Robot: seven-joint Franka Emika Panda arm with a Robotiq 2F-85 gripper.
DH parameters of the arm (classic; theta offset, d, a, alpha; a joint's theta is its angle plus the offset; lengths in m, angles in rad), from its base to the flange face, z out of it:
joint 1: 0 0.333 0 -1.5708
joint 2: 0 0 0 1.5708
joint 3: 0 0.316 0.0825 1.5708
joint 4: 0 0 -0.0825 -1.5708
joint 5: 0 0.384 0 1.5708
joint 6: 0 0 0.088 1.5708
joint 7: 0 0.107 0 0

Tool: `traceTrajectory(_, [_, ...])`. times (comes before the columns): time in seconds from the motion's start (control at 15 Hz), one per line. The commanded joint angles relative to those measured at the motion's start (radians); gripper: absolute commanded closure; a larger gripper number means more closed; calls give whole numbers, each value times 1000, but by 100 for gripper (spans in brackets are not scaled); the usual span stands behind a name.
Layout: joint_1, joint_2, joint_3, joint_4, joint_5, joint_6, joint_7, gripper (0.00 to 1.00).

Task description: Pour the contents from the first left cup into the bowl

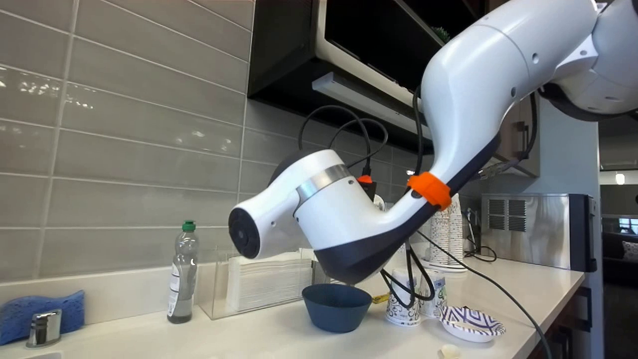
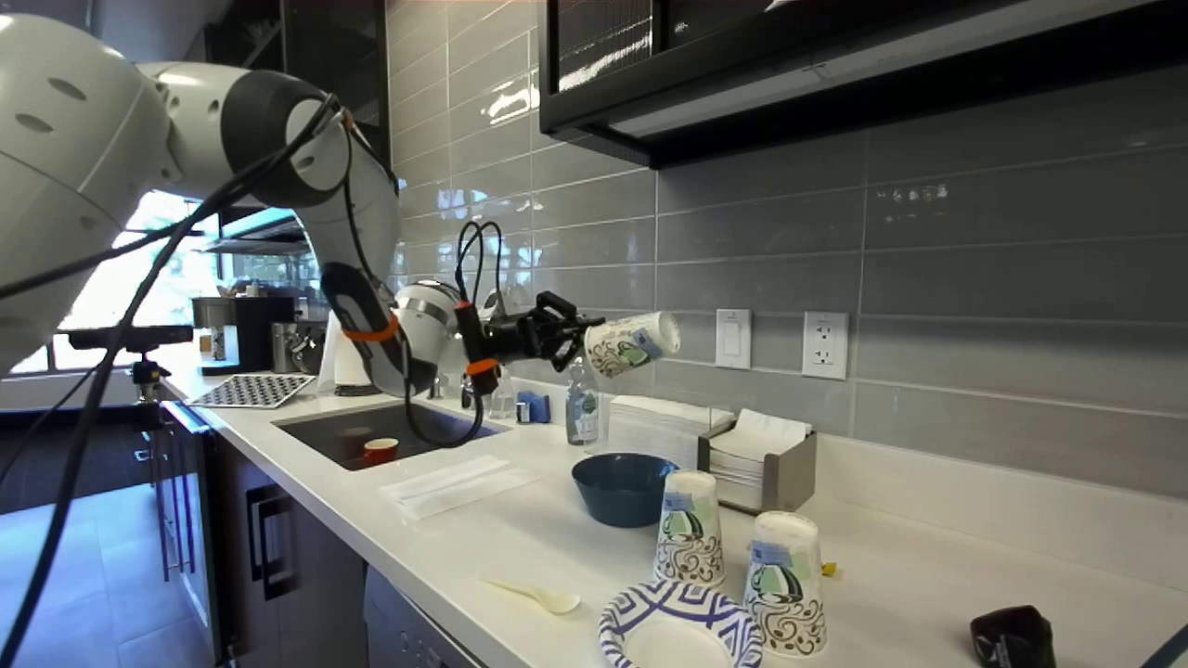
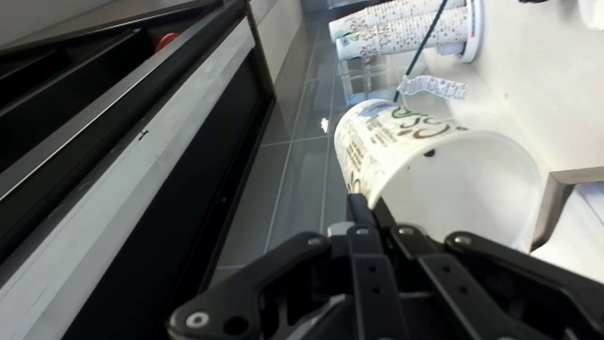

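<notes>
Paper cup (image 3: 384, 141), white with brown and green print, tipped mouth-down and held by the rim

The wrist view shows the black two-fingered gripper (image 3: 373, 210) pinching the cup's wall at the rim, one fingertip apparently inside and one outside. Such a hold leaves most of the mouth free, presumably so that the contents can fall out. The visible inside is white, with a dark fleck near the rim; I judge the pouring well along, perhaps done.

In an exterior view the cup slants, base higher at right, mouth lower at left beside the gripper. It seems to be above the plain dark blue round bowl (image 2: 608, 496), though depth is hard to judge. Just to the bowl's right and nearer stands an upside-down white printed paper cup (image 2: 689, 533); a matching cup (image 2: 786, 589) stands farther right. A grey metal napkin holder (image 2: 789, 473) sits to the right on the far side. These could crowd a lower pour. A cream plastic spoon (image 2: 552, 601) and a blue-patterned white paper plate (image 2: 684, 598) lie nearer, probably out of the way.

In an exterior view the white jointed arm (image 1: 344, 214) hides the gripper and held cup. Loops of black cable (image 1: 410, 276) hang in front of the upside-down cups and might snag one. A clear green-capped bottle (image 1: 183, 284) stands left, well apart from the bowl.
</notes>
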Motion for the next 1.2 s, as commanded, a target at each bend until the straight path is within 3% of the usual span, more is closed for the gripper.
traceTrajectory(0.0, [-39, -102, 35, -37, 144, 107, 2, 99])
traceTrajectory(0.33, [-65, -201, 33, -87, 339, 272, 8, 99])
traceTrajectory(0.47, [-75, -260, 30, -145, 360, 402, 3, 99])
traceTrajectory(0.53, [-35, -174, 4, -55, 326, 298, -2, 97])
traceTrajectory(0.87, [-44, -229, 7, -112, 338, 373, -1, 99])
traceTrajectory(1.13, [-68, -268, 7, -117, 459, 402, 1, 99])
